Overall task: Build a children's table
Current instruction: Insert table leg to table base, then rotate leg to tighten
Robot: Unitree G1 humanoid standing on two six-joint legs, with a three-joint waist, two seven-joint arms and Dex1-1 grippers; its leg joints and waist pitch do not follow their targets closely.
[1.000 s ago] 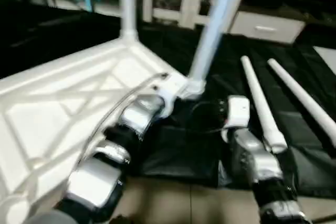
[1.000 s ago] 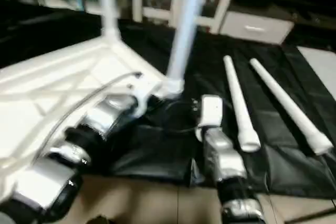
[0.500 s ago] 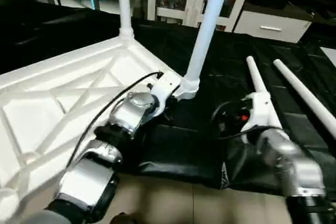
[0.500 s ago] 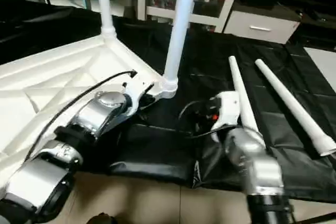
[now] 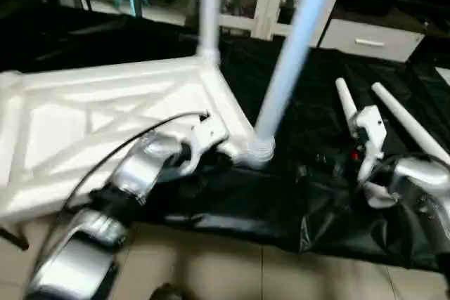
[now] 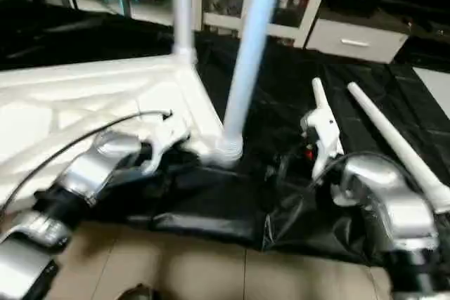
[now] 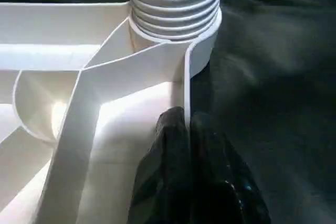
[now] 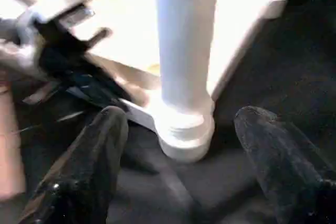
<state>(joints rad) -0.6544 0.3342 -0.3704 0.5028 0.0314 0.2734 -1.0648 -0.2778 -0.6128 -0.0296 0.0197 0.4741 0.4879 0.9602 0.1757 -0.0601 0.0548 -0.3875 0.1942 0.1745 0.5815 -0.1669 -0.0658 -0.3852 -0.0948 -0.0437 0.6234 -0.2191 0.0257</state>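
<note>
On the black sheet [image 5: 232,209] over the table lies the tabletop [image 5: 105,117], ribbed underside up, two legs [image 5: 295,54] standing upright in its far and near corner sockets. The left gripper [image 7: 186,129], jaws clenched on the tabletop's rim wall beside the near socket, steadies it. The right gripper [image 8: 178,145], jaws spread wide, faces that near leg's base, gripping nothing. Two loose legs [image 5: 404,121] lie flat, long axes running away from the robot. Next, likely: close on the standing leg and tighten it, or fetch a loose one.

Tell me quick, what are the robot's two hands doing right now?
Left gripper: shut, pinching the edge wall of the tabletop.
Right gripper: open, holding nothing, its fingers pointing at the near leg but still short of it.
</note>
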